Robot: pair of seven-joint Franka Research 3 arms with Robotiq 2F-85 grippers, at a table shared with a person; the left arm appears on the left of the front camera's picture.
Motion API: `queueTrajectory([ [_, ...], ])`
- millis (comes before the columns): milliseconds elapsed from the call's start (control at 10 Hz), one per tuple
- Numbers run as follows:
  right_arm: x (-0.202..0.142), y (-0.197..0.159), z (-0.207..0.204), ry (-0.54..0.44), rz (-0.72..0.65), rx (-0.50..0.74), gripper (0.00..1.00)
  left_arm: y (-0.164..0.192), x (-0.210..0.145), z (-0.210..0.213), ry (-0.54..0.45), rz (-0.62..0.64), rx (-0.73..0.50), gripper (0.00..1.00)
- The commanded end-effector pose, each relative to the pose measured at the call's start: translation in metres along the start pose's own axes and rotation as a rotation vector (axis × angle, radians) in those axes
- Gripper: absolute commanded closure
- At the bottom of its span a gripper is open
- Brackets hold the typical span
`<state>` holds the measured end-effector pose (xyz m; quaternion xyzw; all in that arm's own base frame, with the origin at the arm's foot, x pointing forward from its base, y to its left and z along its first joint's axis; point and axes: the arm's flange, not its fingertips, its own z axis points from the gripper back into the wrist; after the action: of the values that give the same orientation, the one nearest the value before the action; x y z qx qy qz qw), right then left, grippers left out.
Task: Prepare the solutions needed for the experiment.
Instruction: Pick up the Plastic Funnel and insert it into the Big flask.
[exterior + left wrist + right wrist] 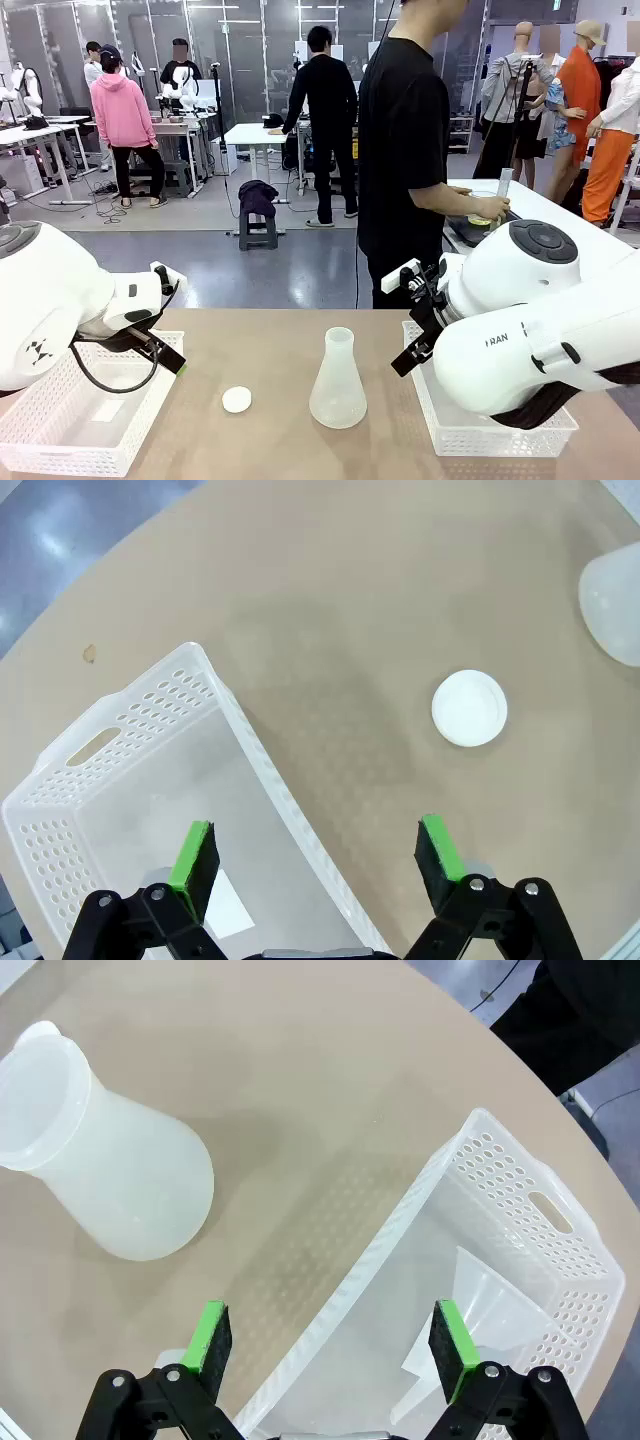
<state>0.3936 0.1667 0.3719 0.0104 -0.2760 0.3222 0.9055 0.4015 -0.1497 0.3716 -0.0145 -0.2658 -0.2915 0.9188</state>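
Left gripper (315,832): spread wide, empty, above the rim of the left basket (232,720); likely parked clear of the work space.
Ahead of left fingers: white disc (469,708), flat on the table (350,600); possibly a cap.
Right gripper (328,1315): spread wide, empty, above the near wall of the right basket (400,1222).
Inside that basket: translucent funnel-like piece (490,1295), probably kept for pouring.
Beyond right fingers, off to one side: conical flask (125,1175), upright, mouth uncovered, between both grippers, so reachable by either; liquid too faint to tell.
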Motion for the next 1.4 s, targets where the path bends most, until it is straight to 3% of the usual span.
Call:
queueTrajectory([
  [0, 0.0000, 0.0000, 0.0000, 0.000, 0.000, 0.000, 0.00, -0.0003, 0.0001, 0.0000, 0.000, -0.001, 0.000, 0.00],
  [1300, 0.0000, 0.0000, 0.0000, 0.000, 0.000, 0.000, 0.00, -0.0003, 0.0001, 0.0000, 0.000, -0.001, 0.000, 0.00],
])
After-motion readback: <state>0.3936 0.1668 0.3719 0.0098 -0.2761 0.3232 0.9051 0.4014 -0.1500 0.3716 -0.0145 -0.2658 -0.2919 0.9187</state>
